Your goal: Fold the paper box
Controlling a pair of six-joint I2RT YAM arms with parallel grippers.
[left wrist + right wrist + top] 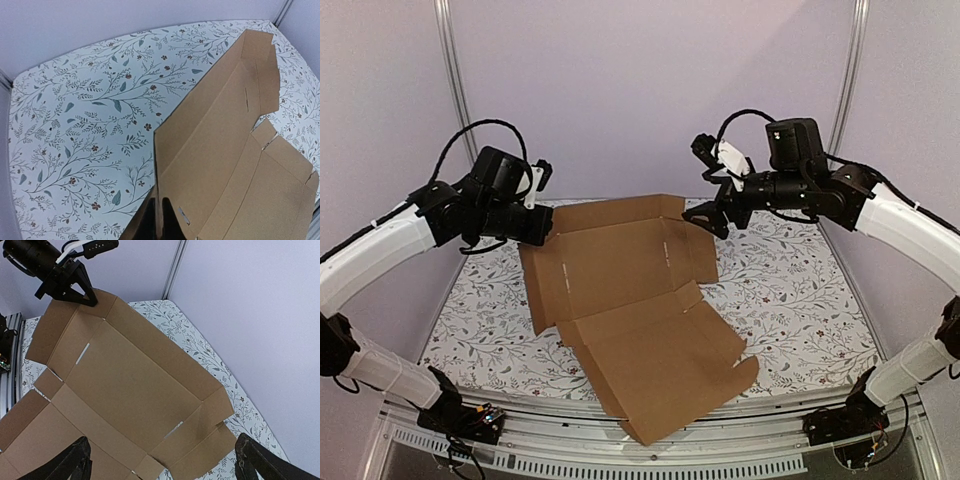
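The paper box [630, 300] is a brown corrugated sheet held at a tilt, its far left corner lifted off the table, with its side flaps partly raised. Its large near panel [670, 370] reaches the table's front edge. My left gripper [535, 228] is shut on the upright left flap; in the left wrist view its dark fingers [150, 225] pinch the cardboard edge [159, 200] between them. My right gripper [707, 215] hovers open above the box's far right corner. In the right wrist view its two fingertips [75, 460] stand wide apart over the box's right end flaps [210, 425], touching nothing.
A floral cloth [800, 290] covers the table. Aluminium posts [455, 80] and purple walls close the back and sides. A metal rail [620, 445] runs along the front edge between the arm bases. The left gripper [75, 290] shows in the right wrist view.
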